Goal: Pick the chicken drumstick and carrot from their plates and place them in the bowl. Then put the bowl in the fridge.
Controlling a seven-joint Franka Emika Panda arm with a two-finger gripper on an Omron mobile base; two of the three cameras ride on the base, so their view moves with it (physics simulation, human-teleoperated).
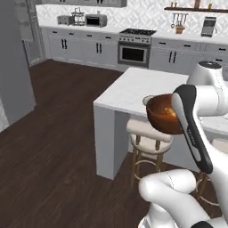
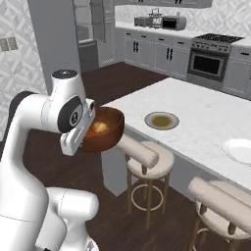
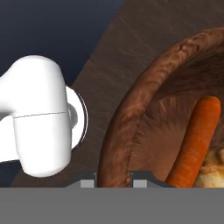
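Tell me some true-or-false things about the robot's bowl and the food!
1. The bowl is held up off the counter. True.
2. The carrot lies on the white plate. False: it is inside the bowl.
3. The chicken drumstick is in the bowl beside the carrot. True.
4. The gripper is wide open with nothing in it. False: its tips sit either side of the bowl's rim.
5. The olive-grey plate has food on it. False: it is bare.
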